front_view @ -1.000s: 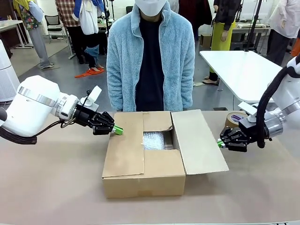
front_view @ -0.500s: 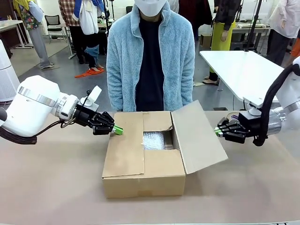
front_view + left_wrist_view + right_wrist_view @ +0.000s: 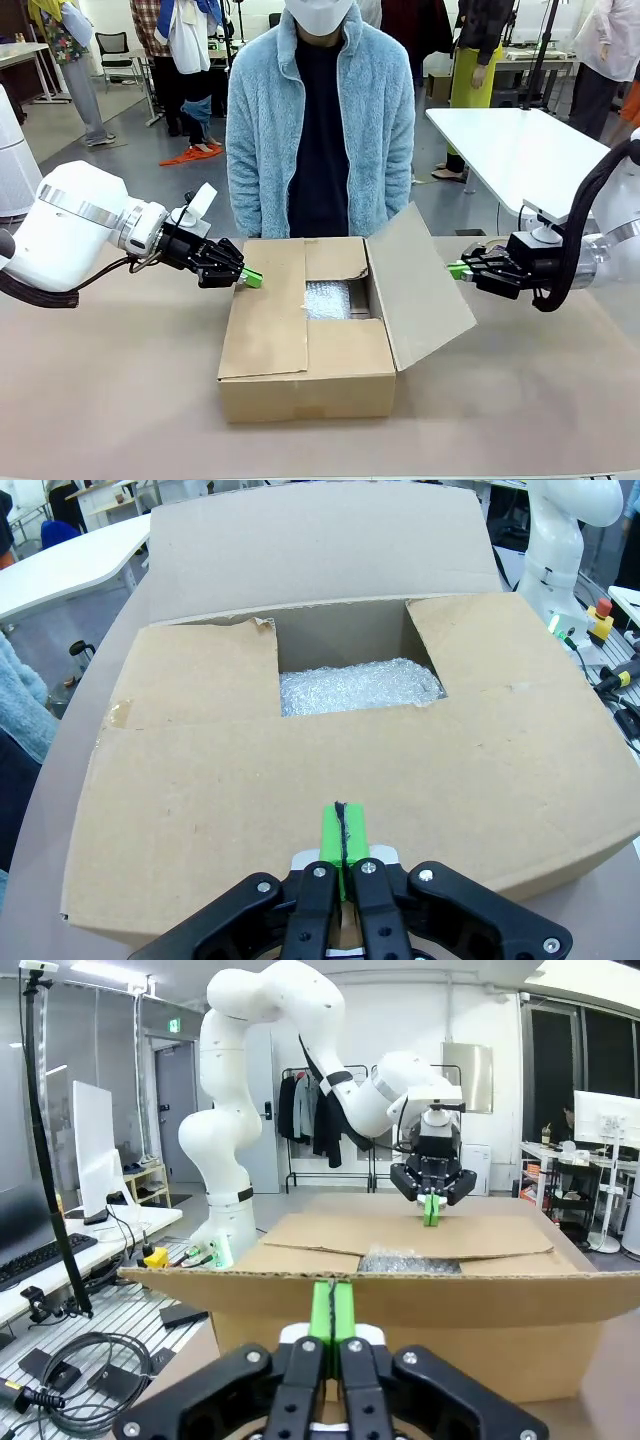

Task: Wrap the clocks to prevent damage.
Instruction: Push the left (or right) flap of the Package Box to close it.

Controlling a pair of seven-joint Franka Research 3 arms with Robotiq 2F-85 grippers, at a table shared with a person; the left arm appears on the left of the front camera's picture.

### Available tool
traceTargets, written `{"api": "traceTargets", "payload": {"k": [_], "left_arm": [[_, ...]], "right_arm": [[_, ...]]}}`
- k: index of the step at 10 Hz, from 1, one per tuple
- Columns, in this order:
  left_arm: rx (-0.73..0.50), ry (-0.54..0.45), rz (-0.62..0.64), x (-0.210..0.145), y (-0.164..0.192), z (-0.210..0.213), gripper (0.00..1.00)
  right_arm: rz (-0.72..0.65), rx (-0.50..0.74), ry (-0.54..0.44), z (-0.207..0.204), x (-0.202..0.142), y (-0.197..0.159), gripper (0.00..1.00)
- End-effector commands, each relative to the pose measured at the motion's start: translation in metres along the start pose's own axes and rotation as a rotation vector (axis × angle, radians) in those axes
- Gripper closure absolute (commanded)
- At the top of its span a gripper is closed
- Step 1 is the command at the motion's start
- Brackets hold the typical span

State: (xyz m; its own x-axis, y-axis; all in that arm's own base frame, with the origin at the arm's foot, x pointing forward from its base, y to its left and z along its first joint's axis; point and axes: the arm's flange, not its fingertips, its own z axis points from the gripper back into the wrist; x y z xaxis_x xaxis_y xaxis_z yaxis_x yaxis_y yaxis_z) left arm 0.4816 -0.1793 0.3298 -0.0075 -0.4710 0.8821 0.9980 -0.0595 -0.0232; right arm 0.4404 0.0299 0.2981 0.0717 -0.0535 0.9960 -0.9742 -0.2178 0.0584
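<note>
A: Front view, item one?
B: Cardboard box [image 3: 305, 340], centre of the frame, on the table [image 3: 120, 400]. A person [image 3: 320, 130] stands behind it, upper centre.
A: Tools?
B: Left gripper [image 3: 250, 278], left of centre, jaws closed on nothing, its tip at the outer edge of the left flap [image 3: 265, 310], which lies flat. Right gripper [image 3: 457, 270], right of centre, also closed and empty, its tip against the outer face of the right flap [image 3: 420, 290], which tilts upward.
A: The clocks?
B: Not discernible. Bubble wrap [image 3: 328, 298] lies in the box opening; whether the clocks sit inside it, I cannot tell.
A: Left wrist view?
B: Green pads pressed together at bottom centre, over the flat flap. The wrap is upper centre, in the gap.
A: Right wrist view?
B: Pads together at bottom centre, just under the raised flap's edge, which crosses mid-frame.
A: Hazards?
B: Probably two. The flap could slide off that narrow closed tip and drop back. A sideways push could skid the box, jolting the contents.
</note>
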Motion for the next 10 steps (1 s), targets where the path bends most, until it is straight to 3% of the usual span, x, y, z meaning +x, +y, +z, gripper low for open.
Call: {"api": "traceTargets", "payload": {"k": [1, 6, 10], "left_arm": [[-0.001, 0.006, 0.003, -0.003, -0.001, -0.003, 1.00], [-0.001, 0.006, 0.003, -0.003, -0.001, -0.003, 1.00], [-0.001, 0.006, 0.003, -0.003, -0.001, -0.003, 1.00]], "right_arm": [[0.001, -0.003, -0.027, -0.018, -0.005, -0.006, 0.99], [0.019, 0.023, -0.007, -0.074, -0.009, -0.037, 0.99], [-0.033, 0.035, 0.068, -0.110, -0.038, -0.062, 0.99]]}}
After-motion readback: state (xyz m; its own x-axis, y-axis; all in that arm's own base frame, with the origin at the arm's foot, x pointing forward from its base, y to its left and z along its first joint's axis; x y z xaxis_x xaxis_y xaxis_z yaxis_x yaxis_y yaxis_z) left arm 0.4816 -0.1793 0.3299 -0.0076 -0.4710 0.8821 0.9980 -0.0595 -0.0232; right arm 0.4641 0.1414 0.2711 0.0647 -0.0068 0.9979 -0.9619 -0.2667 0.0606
